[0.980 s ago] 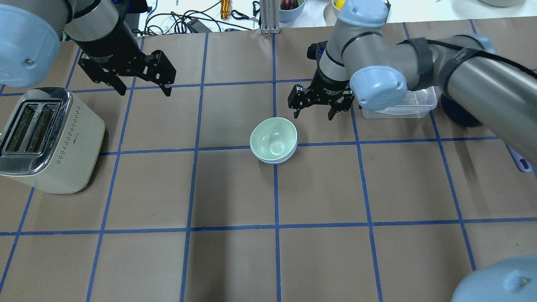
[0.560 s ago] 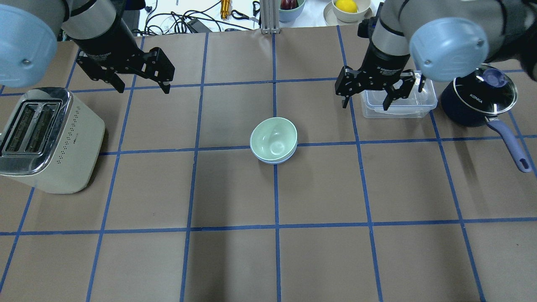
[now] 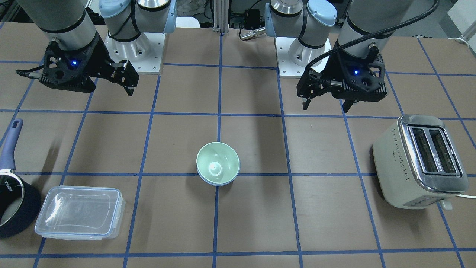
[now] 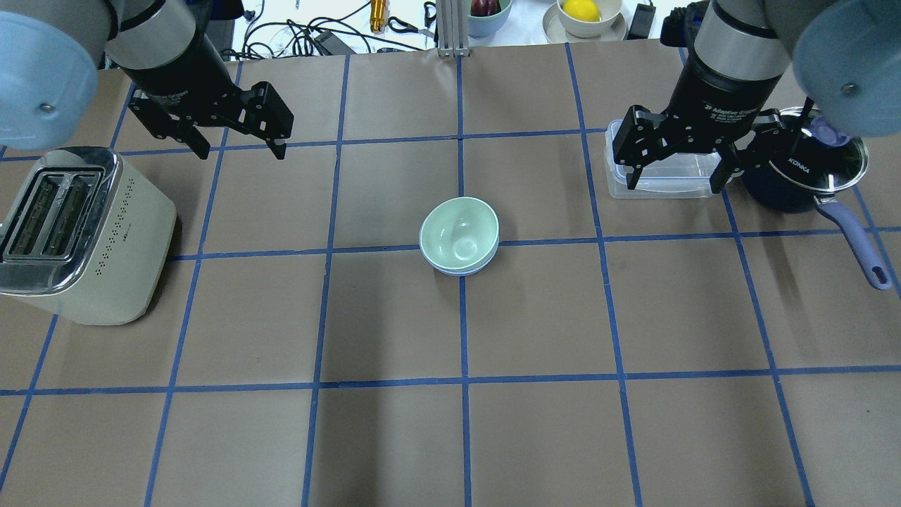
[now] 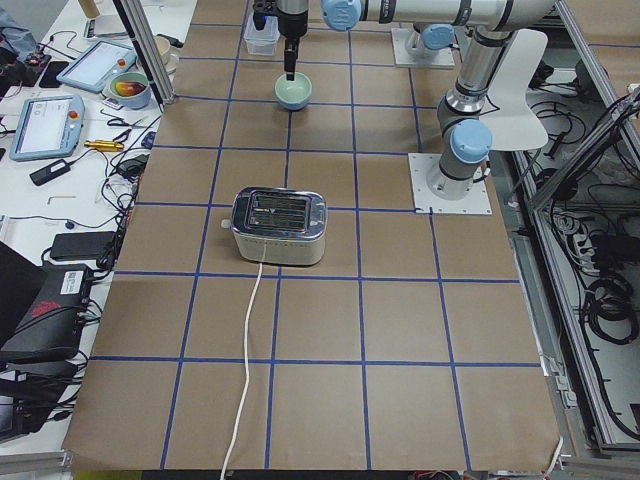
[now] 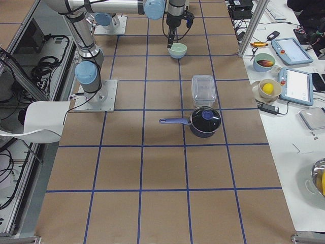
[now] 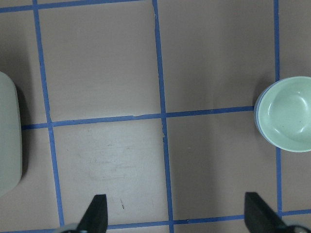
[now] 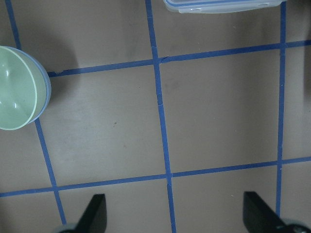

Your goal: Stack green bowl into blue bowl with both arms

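Note:
The pale green bowl (image 4: 459, 232) sits nested inside the blue bowl (image 4: 484, 265) at the table's middle, with only a thin blue rim showing below it. The stack also shows in the front view (image 3: 217, 163). My left gripper (image 4: 243, 150) is open and empty, raised to the far left of the bowls. My right gripper (image 4: 672, 185) is open and empty, raised to the right over bare table, short of the clear container. The left wrist view shows the green bowl (image 7: 285, 114) at its right edge. The right wrist view shows it (image 8: 17, 87) at its left edge.
A cream toaster (image 4: 77, 232) stands at the left. A clear rectangular container (image 3: 80, 212) and a dark navy saucepan (image 4: 802, 169) with a lid and a long handle stand at the right. Cables and dishes lie beyond the table's far edge.
My right gripper has moved from just beside the bowls to the right and now hangs over bare table, short of the clear container. The left gripper and the bowls have stayed put.

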Robot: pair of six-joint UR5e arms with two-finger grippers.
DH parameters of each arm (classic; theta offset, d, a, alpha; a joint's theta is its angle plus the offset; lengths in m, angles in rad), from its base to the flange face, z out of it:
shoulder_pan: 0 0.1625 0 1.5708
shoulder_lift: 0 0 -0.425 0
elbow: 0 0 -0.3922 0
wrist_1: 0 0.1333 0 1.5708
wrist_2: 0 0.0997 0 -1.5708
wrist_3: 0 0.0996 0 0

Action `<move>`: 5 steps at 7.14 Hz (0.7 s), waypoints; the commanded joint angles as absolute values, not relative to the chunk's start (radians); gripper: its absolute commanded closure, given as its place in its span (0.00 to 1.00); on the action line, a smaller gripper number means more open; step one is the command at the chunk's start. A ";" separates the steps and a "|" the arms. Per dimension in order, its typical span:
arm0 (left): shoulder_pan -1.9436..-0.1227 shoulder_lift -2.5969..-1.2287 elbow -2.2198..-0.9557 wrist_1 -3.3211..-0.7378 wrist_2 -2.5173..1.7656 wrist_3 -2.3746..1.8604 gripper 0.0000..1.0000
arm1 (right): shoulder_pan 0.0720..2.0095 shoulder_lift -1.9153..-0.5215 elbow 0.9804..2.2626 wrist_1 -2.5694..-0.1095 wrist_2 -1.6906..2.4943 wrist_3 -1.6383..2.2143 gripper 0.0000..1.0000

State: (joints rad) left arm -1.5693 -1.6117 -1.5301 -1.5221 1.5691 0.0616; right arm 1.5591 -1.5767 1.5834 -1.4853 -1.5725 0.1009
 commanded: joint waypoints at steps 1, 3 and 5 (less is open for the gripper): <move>-1.569 -1.612 -1.531 -1.523 1.569 0.061 0.00 | 1.560 -1.585 1.580 -1.486 -1.572 0.101 0.00; -1.569 -1.614 -1.531 -1.523 1.569 0.061 0.00 | 1.560 -1.588 1.578 -1.489 -1.562 0.098 0.00; -1.569 -1.615 -1.532 -1.523 1.569 0.061 0.00 | 1.562 -1.588 1.580 -1.491 -1.566 0.095 0.00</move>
State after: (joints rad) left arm -1.5693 -1.6142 -1.5319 -1.5239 1.5706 0.0614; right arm 1.5605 -1.5876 1.5794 -1.4901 -1.5628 0.0977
